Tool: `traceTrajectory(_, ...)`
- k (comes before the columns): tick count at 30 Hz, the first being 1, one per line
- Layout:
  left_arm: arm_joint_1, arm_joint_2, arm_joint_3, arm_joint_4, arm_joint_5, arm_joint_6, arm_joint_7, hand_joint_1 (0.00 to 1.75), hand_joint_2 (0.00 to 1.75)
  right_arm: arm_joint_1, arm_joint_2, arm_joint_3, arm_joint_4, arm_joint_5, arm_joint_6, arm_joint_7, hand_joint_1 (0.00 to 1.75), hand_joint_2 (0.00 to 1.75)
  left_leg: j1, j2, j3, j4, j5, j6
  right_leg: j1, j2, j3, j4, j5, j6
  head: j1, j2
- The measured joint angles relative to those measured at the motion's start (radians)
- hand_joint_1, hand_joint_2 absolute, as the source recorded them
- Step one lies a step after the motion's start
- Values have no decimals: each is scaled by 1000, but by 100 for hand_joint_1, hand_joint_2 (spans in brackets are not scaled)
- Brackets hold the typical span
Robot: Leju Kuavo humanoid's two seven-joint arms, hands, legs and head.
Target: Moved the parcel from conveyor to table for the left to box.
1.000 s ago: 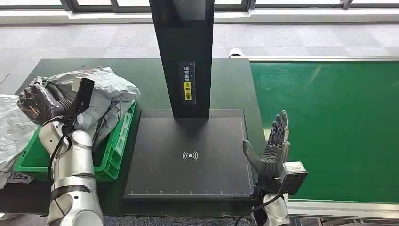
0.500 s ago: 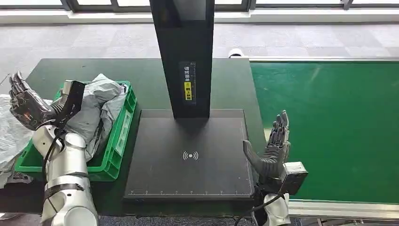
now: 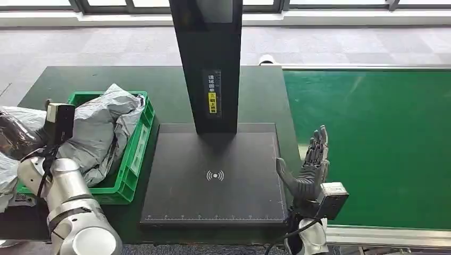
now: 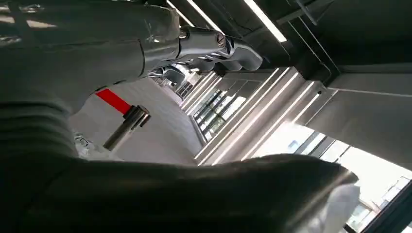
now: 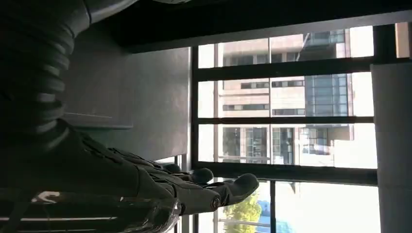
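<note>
The grey plastic parcel (image 3: 103, 130) lies crumpled in the green crate (image 3: 135, 154) on the left of the dark table, bulging over the crate's rim. My left hand (image 3: 15, 139) is off to the left of the crate, apart from the parcel and holding nothing. In the left wrist view its fingers (image 4: 214, 46) stretch out away from the thumb. My right hand (image 3: 311, 162) stands upright and open at the table's right edge beside the green conveyor (image 3: 372, 143), with its fingers (image 5: 194, 189) extended and nothing in them.
A black scanner platform (image 3: 213, 175) with a tall black post (image 3: 207, 58) fills the middle of the table. More pale plastic bags (image 3: 6, 175) lie at the far left beyond the crate. No parcel shows on the conveyor belt.
My left hand let go of the parcel, which dropped and settled into the green crate. The hand then drew back to the left. The right hand stayed put.
</note>
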Motion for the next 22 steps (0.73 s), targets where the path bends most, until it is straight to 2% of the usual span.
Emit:
traceTrajectory(6, -14, -27, 44, -18, 136, 0, -83, 0, 0, 0, 0, -2, 5, -2, -17, 0, 0, 175, 0, 0, 0, 0, 0, 0, 0, 0, 0, 0, 0, 0, 0, 0)
traceTrajectory(7, -12, -31, 42, -23, 188, 0, -86, 0, 175, 0, 0, -2, 6, -5, -20, 0, 0, 175, 0, 0, 0, 0, 0, 0, 0, 0, 0, 0, 0, 0, 0, 0)
traceTrajectory(9, 8, -43, 1, -26, 370, 0, -92, 0, 175, 0, 0, -2, 9, -17, -37, 0, 0, 175, 0, 0, 0, 0, 0, 0, 0, 0, 0, 0, 0, 0, 0, 0)
traceTrajectory(12, 75, -44, -167, -24, 753, -61, -93, 0, 175, 0, 0, -2, 9, -36, -50, 0, 0, 175, 0, 0, 0, 0, 0, 0, 0, 0, 0, 0, 0, 0, 0, 0)
traceTrajectory(15, 164, -44, -373, -41, 1046, -293, -93, 0, 175, 1, 0, 6, 2, -48, -45, -1, 0, 175, 0, -3, -1, 0, 0, 0, 0, -3, 1, 0, 0, 0, 0, 0)
traceTrajectory(19, 303, -59, -592, -94, 1225, -622, -93, 0, 175, -1, 0, 54, -44, -72, -9, -2, 0, 175, -1, -1, 0, 0, -1, 1, -1, -1, 1, 0, 0, 0, 0, 0)
traceTrajectory(22, 387, -75, -722, -127, 1271, -700, -93, 0, 175, -11, 5, 106, -68, -68, -25, -1, 0, 175, -1, -1, -1, 0, -1, 1, -1, -1, 0, -1, 0, 0, 0, 0)
